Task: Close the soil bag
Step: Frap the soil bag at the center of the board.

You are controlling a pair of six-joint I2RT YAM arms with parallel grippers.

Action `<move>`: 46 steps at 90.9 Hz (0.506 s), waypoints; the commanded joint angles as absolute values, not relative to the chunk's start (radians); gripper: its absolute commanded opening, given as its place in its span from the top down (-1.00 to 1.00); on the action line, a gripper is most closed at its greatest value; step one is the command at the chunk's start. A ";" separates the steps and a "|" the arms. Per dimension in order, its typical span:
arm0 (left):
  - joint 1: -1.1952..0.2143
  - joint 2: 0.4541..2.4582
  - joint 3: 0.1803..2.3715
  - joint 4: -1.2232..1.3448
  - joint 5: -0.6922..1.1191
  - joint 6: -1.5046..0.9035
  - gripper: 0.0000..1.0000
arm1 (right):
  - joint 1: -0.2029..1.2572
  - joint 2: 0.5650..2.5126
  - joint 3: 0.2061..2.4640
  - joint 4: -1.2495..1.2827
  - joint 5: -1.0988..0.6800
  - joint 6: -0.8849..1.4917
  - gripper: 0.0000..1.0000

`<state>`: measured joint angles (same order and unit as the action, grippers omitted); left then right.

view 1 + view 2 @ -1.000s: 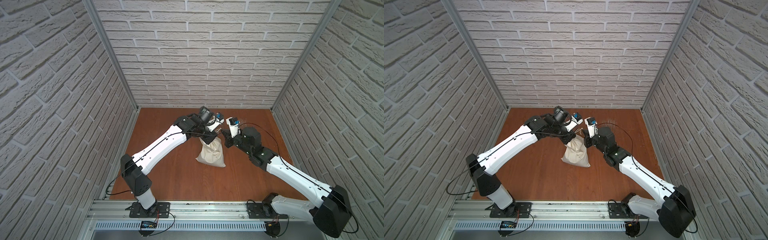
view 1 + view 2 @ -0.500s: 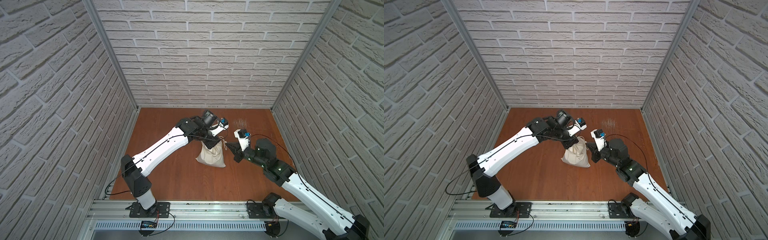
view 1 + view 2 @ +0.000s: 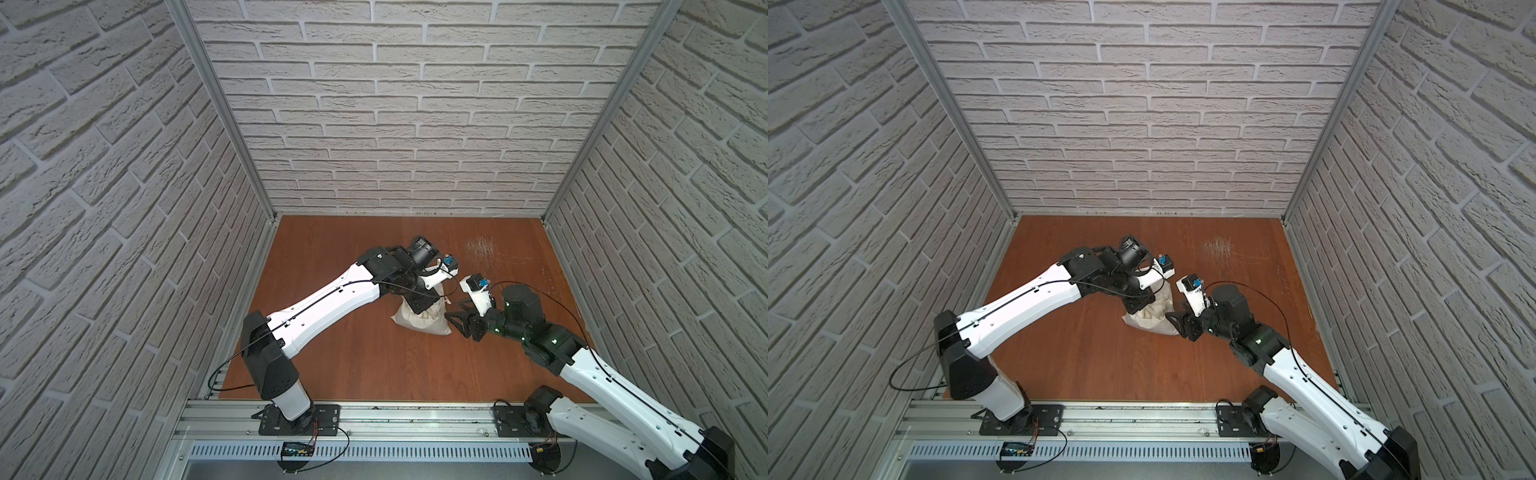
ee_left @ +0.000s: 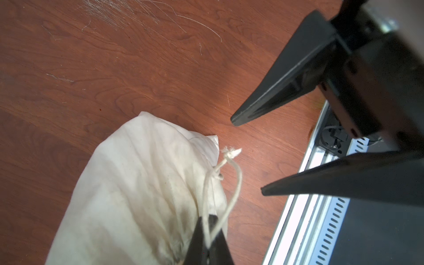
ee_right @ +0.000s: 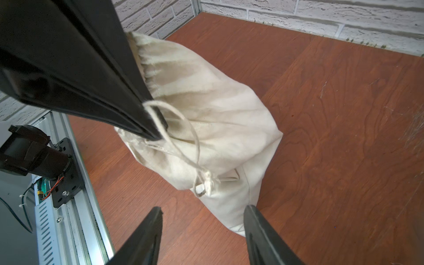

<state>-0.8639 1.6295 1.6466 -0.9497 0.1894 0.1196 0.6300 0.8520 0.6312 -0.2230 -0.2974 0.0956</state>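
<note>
Here's the soil bag [image 3: 426, 324], slumped near the middle of the counter [image 3: 365, 357], right between the two arms. From above, the left gripper [image 3: 420, 305] covers the bag's neck, so neither top view shows what it has hold of. The left wrist view settles it: the jaws are pinched tight on the cord [image 4: 237, 183]. The cord runs out of the tips and ends in a frayed knot [image 4: 230, 152] lying free beside the cloth. The right wrist view adds the puckered, gathered rim [image 5: 146, 66] tucked behind that black finger, with the cord looped round its tip.

Now the right gripper [image 5: 203, 211]: jaws spread wide with nothing between them, hovering just short of the bag's lower corner. The knot hangs beyond the tips, untouched. In both top views this gripper sits just beside the bag's near flank, and whether it touches I cannot tell.

What's changed? A second ago those right jaws were shut, up by the bag's neck and close to the left wrist. Half a second ago they had swung out away from the bag. Since then they have dropped lower, come back in and sprung apart. The left jaws have kept their pinch throughout, and the bag now sags lower and wider.

Pale scratches [image 3: 480, 248] mark the counter behind the bag, and the left wrist view catches them close up.
</note>
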 commanded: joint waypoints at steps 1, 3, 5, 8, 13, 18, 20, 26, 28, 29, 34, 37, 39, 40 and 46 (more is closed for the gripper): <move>-0.868 1.594 1.632 -0.950 0.185 0.131 0.93 | 0.630 0.856 0.598 -0.125 -0.329 0.093 -0.25; -0.869 1.594 1.633 -0.950 0.185 0.132 0.93 | 0.630 0.856 0.594 -0.114 -0.328 0.091 -0.25; -0.869 1.594 1.633 -0.950 0.186 0.132 0.93 | 0.630 0.855 0.589 -0.100 -0.325 0.088 -0.25; -0.868 1.594 1.632 -0.949 0.186 0.132 0.93 | 0.630 0.855 0.587 -0.085 -0.320 0.081 -0.25; -0.868 1.594 1.634 -0.950 0.185 0.133 0.93 | 0.630 0.862 0.587 -0.062 -0.320 0.073 -0.25; -0.869 1.594 1.634 -0.951 0.184 0.135 0.93 | 0.630 0.872 0.593 -0.032 -0.327 0.068 -0.25; -0.869 1.594 1.634 -0.951 0.184 0.135 0.93 | 0.630 0.878 0.596 -0.018 -0.334 0.068 -0.25; -0.869 1.595 1.634 -0.952 0.184 0.135 0.93 | 0.630 0.904 0.609 0.014 -0.352 0.067 -0.23; -0.869 1.596 1.635 -0.952 0.185 0.135 0.93 | 0.630 0.915 0.620 0.022 -0.356 0.069 -0.23; -0.869 1.596 1.635 -0.953 0.185 0.135 0.93 | 0.630 0.920 0.624 0.025 -0.359 0.068 -0.22; -0.869 1.597 1.635 -0.954 0.185 0.135 0.93 | 0.630 0.948 0.644 0.041 -0.366 0.065 -0.21; -0.868 1.596 1.636 -0.955 0.185 0.135 0.94 | 0.630 0.963 0.655 0.047 -0.367 0.065 -0.20; -0.868 1.596 1.636 -0.957 0.185 0.135 0.93 | 0.630 0.980 0.659 0.048 -0.367 0.062 -0.19; -0.868 1.595 1.636 -0.957 0.185 0.135 0.93 | 0.630 0.985 0.665 0.049 -0.367 0.062 -0.19; -0.868 1.594 1.635 -0.957 0.186 0.134 0.93 | 0.630 1.008 0.682 0.051 -0.362 0.054 -0.16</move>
